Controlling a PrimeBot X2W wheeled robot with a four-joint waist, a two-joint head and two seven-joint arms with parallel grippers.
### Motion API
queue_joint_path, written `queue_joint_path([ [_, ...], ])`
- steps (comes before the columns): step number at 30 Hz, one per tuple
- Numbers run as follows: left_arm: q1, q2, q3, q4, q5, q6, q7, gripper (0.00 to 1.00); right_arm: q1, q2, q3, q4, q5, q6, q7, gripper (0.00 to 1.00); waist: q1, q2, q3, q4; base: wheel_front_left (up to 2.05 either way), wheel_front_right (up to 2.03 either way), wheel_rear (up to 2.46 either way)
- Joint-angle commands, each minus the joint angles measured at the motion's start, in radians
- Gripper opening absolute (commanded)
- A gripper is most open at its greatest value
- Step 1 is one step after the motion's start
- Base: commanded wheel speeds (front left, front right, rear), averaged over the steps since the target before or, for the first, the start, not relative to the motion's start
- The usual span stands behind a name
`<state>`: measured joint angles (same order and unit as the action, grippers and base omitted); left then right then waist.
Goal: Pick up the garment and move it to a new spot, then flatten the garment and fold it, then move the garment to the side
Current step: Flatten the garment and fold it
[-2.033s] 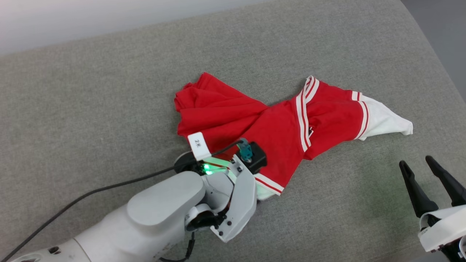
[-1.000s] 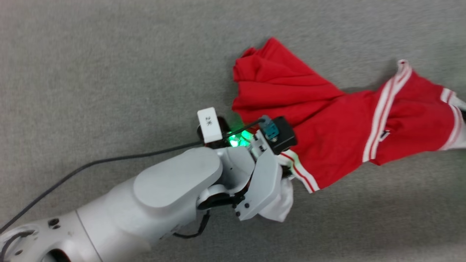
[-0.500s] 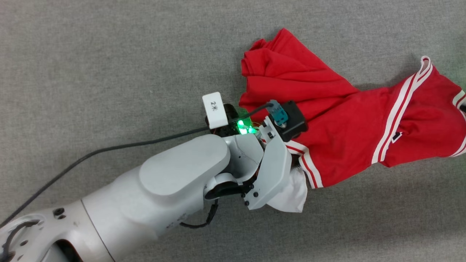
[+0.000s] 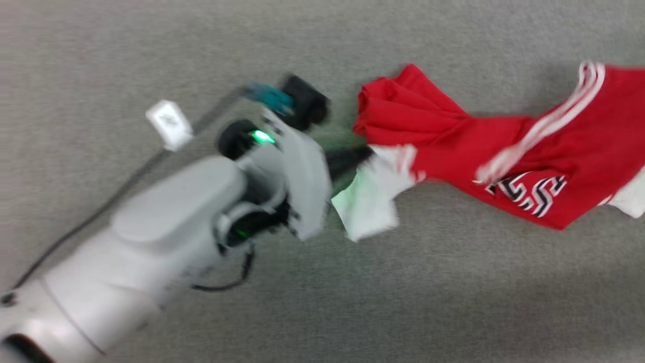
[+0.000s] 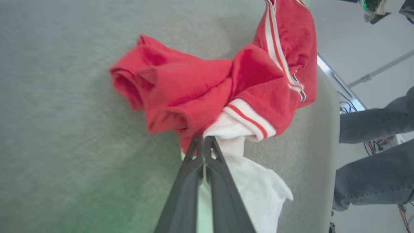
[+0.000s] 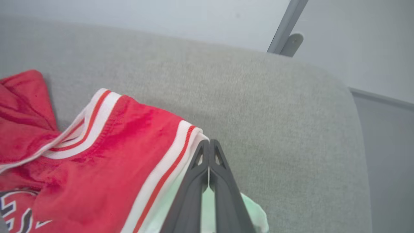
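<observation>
While the head view's pretty smeared, soft red knit garment (image 4: 484, 151) bunched on nubby grey upholstery (image 4: 151, 60), black lettering (image 4: 524, 194) half folded under; left gripper (image 5: 203, 140) pinching one white sleeve (image 5: 255, 184), right gripper (image 6: 209, 144) clamped on the other, far edge cut off

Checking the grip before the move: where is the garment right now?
The garment spans the right half of the head view over the grey cushion, with one white sleeve pinched in the left jaws and the other in the right jaws.
</observation>
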<state>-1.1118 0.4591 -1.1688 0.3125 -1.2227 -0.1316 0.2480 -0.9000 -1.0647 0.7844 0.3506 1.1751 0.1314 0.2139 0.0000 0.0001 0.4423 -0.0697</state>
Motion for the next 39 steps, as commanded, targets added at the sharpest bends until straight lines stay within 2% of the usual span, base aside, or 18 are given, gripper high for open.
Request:
queue_joint_path([
  [1, -0.004, 0.029, 0.026, -0.004, -0.02, 0.003, -0.018, 0.0, -0.025, -0.011, -0.01, 0.007, -0.007, -0.001, -0.033, 0.0, 0.0, -0.0001, -0.031, 0.042, 0.0, 0.0, 0.0],
  [4, -0.033, 0.046, 0.076, 0.001, -0.058, 0.003, -0.049, 0.0, -0.075, -0.005, -0.032, 0.049, -0.046, -0.001, -0.093, 0.0, 0.0, -0.0001, -0.025, 0.062, 0.0, 0.0, 0.0],
  [6, -0.059, 0.059, 0.114, 0.032, -0.079, 0.003, -0.067, 0.0, -0.126, 0.029, -0.049, 0.106, -0.093, -0.001, -0.128, 0.0, 0.0, -0.0001, -0.017, 0.068, 0.0, 0.0, 0.0],
  [12, -0.207, 0.026, 0.194, 0.206, -0.071, 0.022, -0.108, 0.0, -0.351, 0.224, -0.107, 0.312, -0.257, -0.002, -0.173, 0.0, 0.0, -0.0001, 0.02, 0.075, 0.0, 0.0, 0.0],
  [13, -0.207, 0.026, 0.194, 0.206, -0.071, 0.022, -0.108, 0.0, -0.351, 0.224, -0.107, 0.312, -0.257, -0.002, -0.173, 0.0, 0.0, -0.0001, 0.02, 0.075, 0.0, 0.0, 0.0],
  [14, -0.285, 0.011, 0.226, 0.276, -0.062, 0.029, -0.134, 0.0, -0.446, 0.298, -0.136, 0.386, -0.311, -0.002, -0.184, 0.0, 0.0, -0.0001, 0.036, 0.072, 0.0, 0.0, 0.0],
  [17, -0.415, -0.011, 0.267, 0.395, -0.034, 0.042, -0.186, 0.0, -0.603, 0.393, -0.182, 0.501, -0.402, -0.002, -0.223, 0.0, 0.0, -0.0001, 0.058, 0.064, 0.0, 0.0, 0.0],
  [21, -0.591, -0.055, 0.337, 0.529, -0.017, 0.063, -0.297, 0.0, -0.807, 0.48, -0.279, 0.672, -0.517, -0.002, -0.345, 0.0, 0.0, -0.0001, 0.061, 0.062, 0.0, 0.0, 0.0],
  [24, -0.688, -0.08, 0.375, 0.605, -0.01, 0.058, -0.377, 0.0, -0.913, 0.527, -0.319, 0.778, -0.591, -0.002, -0.415, 0.0, 0.0, -0.0001, 0.043, 0.066, 0.0, 0.0, 0.0],
  [29, -0.722, -0.111, 0.392, 0.692, -0.027, 0.031, -0.41, 0.0, -0.945, 0.577, -0.339, 0.877, -0.634, -0.002, -0.437, 0.0, 0.0, -0.0001, 0.009, 0.077, 0.0, 0.0, 0.0],
  [34, -0.6, -0.116, 0.33, 0.744, -0.005, 0.005, -0.398, 0.0, -0.842, 0.597, -0.308, 0.894, -0.628, -0.002, -0.437, 0.0, 0.0, -0.0001, -0.015, 0.085, 0.0, 0.0, 0.0],
  [36, -0.527, -0.109, 0.303, 0.715, -0.01, 0.003, -0.391, 0.0, -0.773, 0.602, -0.268, 0.86, -0.618, -0.002, -0.418, 0.0, 0.0, -0.0001, -0.025, 0.083, 0.0, 0.0, 0.0],
  [39, -0.367, -0.081, 0.274, 0.599, -0.062, 0.002, -0.384, 0.0, -0.63, 0.567, -0.201, 0.78, -0.578, -0.002, -0.38, 0.0, 0.0, -0.0001, -0.042, 0.084, 0.0, 0.0, 0.0],
])
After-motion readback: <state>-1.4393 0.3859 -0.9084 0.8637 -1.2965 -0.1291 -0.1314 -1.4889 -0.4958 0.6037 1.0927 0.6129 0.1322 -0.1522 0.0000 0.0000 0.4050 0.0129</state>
